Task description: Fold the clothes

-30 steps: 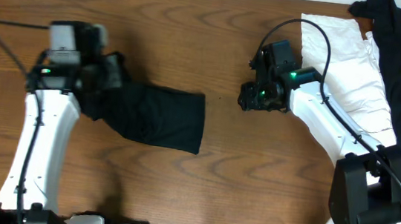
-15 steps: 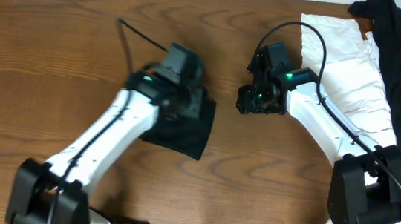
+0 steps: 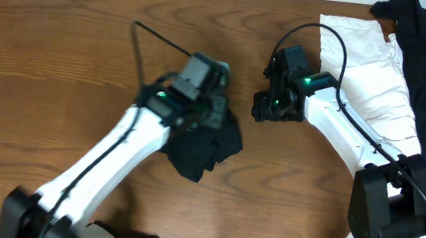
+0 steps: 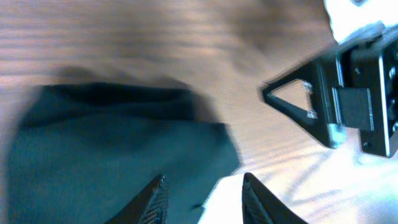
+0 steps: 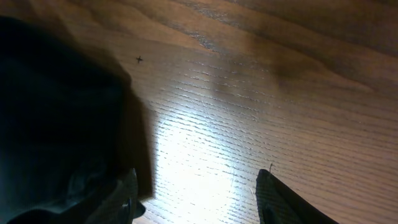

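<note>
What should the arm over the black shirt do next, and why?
Probably move the left pincer left and lower it to the black shirt's left edge. Its fingers stand apart with no cloth pinched between them, and the shirt lies bundled on the table, so it still needs straightening.

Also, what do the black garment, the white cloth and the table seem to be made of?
Black garment: soft matte fabric, probably knit cotton; it slumps in limp folds without shine.
White cloth: thin woven fabric, seemingly; heavily wrinkled.
Table: wood or wood-look laminate, slight sheen; clear grain lines.
</note>
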Controlling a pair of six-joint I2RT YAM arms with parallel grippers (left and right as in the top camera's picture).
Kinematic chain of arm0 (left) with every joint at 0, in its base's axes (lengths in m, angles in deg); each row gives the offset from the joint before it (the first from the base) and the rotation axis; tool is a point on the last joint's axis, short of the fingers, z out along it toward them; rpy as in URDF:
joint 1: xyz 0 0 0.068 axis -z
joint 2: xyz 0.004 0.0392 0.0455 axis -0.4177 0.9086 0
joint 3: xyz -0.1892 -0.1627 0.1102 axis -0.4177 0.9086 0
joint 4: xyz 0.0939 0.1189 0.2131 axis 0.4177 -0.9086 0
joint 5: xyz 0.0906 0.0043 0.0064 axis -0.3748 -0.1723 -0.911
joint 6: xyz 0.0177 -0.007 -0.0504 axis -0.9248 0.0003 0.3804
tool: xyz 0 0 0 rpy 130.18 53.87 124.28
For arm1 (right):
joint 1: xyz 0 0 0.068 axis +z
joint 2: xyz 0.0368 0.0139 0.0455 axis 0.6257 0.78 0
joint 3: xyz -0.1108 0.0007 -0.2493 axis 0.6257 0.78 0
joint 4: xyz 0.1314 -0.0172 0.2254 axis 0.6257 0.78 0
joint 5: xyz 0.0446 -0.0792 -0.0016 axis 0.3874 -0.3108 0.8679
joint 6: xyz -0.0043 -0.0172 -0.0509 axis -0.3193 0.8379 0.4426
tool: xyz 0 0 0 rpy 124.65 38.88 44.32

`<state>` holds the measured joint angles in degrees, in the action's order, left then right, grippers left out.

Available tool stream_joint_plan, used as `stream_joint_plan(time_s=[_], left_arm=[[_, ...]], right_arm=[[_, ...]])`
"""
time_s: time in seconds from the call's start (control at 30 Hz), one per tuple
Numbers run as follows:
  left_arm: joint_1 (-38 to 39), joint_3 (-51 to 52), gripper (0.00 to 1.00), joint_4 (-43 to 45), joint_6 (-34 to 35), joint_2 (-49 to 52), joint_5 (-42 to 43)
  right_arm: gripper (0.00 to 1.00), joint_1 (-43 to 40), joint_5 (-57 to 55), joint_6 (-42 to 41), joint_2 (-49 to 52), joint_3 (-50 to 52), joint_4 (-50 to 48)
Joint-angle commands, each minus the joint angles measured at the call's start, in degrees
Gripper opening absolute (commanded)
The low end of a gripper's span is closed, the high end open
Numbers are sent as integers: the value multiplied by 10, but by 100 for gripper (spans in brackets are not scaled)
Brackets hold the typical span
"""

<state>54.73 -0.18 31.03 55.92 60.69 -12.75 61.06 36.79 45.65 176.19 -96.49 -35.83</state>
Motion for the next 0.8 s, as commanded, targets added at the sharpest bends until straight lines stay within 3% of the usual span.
stream_joint_plan(time_s=[0.0,0.23,0.47,0.77], left_arm=[[-42,-22,40,-41,-16,-62,-88],[-92,-7,41,-127,-2,-64,-90],[-108,30,41,-138,24,-24,-90],[-143,55,41,-138,30,36,-92]], right_arm=[[60,-2,10,30,2,1,0],[60,9,235,202,2,1,-13],[68,42,234,223,4,1,-14],[65,72,205,222,20,1,-15]])
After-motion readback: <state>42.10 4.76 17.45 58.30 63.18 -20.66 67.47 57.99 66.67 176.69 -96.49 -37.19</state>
